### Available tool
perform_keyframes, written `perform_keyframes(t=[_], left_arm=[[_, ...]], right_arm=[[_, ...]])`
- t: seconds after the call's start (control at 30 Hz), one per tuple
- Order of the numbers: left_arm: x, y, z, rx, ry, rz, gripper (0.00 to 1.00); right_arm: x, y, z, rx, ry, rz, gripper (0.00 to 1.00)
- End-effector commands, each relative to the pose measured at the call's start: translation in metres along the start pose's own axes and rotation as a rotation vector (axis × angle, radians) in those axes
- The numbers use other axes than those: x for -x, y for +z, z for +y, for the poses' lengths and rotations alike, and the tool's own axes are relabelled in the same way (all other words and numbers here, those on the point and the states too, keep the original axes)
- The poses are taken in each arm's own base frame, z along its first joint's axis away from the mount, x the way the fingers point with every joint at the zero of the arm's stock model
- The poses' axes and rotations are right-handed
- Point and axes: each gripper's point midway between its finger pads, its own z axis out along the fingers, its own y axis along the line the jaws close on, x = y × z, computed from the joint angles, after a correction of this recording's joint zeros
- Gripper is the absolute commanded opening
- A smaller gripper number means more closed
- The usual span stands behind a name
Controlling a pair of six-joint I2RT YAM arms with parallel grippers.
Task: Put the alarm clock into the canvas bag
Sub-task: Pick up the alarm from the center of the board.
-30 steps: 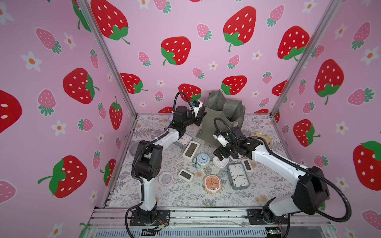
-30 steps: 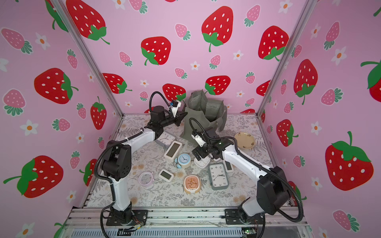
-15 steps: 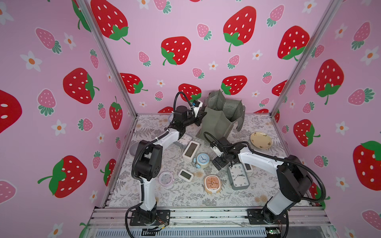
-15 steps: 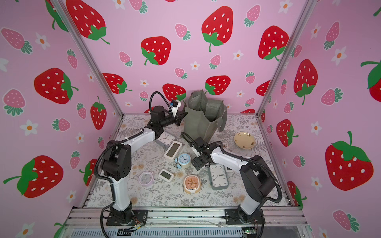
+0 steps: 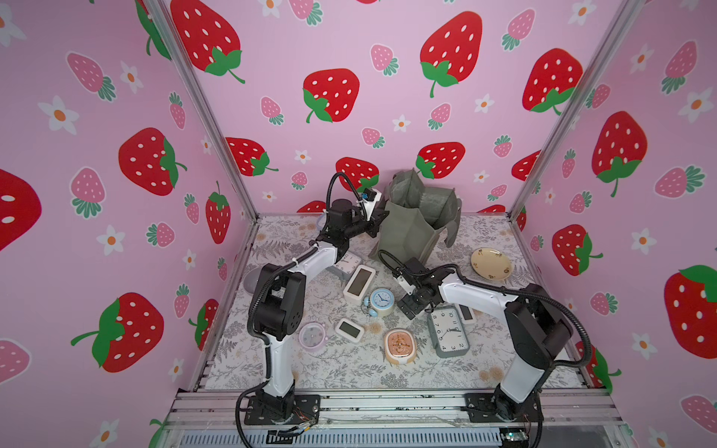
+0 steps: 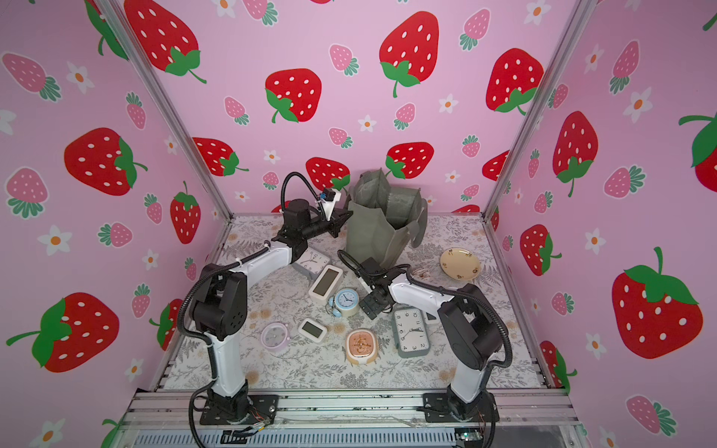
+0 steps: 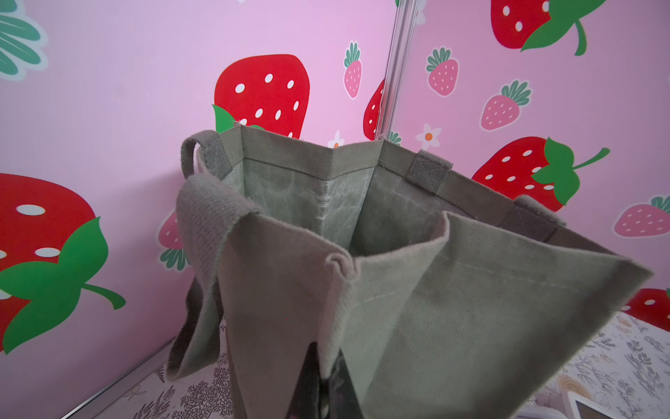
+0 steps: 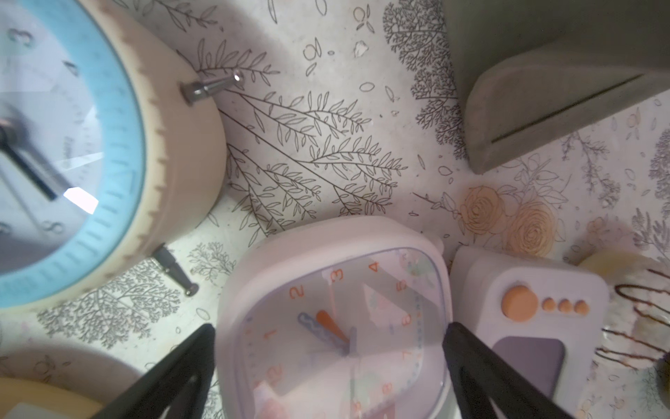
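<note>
The canvas bag [image 5: 411, 232] [image 6: 372, 236] stands upright at the back, grey-green, its mouth open. My left gripper [image 5: 378, 219] [image 6: 341, 221] is shut on the bag's near rim; in the left wrist view the jaws [image 7: 331, 381] pinch the fabric edge of the bag [image 7: 435, 290]. My right gripper [image 5: 411, 304] [image 6: 372, 304] hangs low over the table in front of the bag. In the right wrist view it [image 8: 330, 326] is open, one finger on each side of a white square alarm clock [image 8: 337, 319] with orange numerals, lying face up. The gripper hides that clock in both top views.
Several other clocks lie around: a blue round one [image 5: 382, 300] [image 8: 54, 145], a white digital one [image 5: 359, 281], a grey rectangular one [image 5: 448, 331], an orange-faced one [image 5: 399, 345]. A small white clock with orange buttons [image 8: 525, 301] lies beside one right finger. A yellow plate [image 5: 490, 263] sits at the right.
My right arm has folded in and brought its open gripper down over the white square clock. The left gripper has kept its hold on the bag's rim.
</note>
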Motion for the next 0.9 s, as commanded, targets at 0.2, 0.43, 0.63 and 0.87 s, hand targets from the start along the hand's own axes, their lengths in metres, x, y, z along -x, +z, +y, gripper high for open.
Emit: perform_keyframes(t=[0.2,0.43,0.63,0.87], left_arm=[[0.006,0.003,0.002,-0.009,0.029,-0.023,0.00],[0.004,0.003,0.002,-0.009,0.033,-0.019,0.00],[0.004,0.003,0.002,-0.007,0.037,-0.015,0.00],[0.001,0.003,0.002,-0.008,0.035,-0.012,0.00]], right_arm=[[-0.001,-0.015,-0.003,0.077,-0.018,-0.030,1.00],[0.000,-0.011,-0.003,0.148,-0.011,-0.050,1.00],[-0.004,-0.007,0.006,0.196,-0.013,-0.039,1.00],[-0.005,-0.008,0.012,0.212,-0.010,-0.044,1.00]])
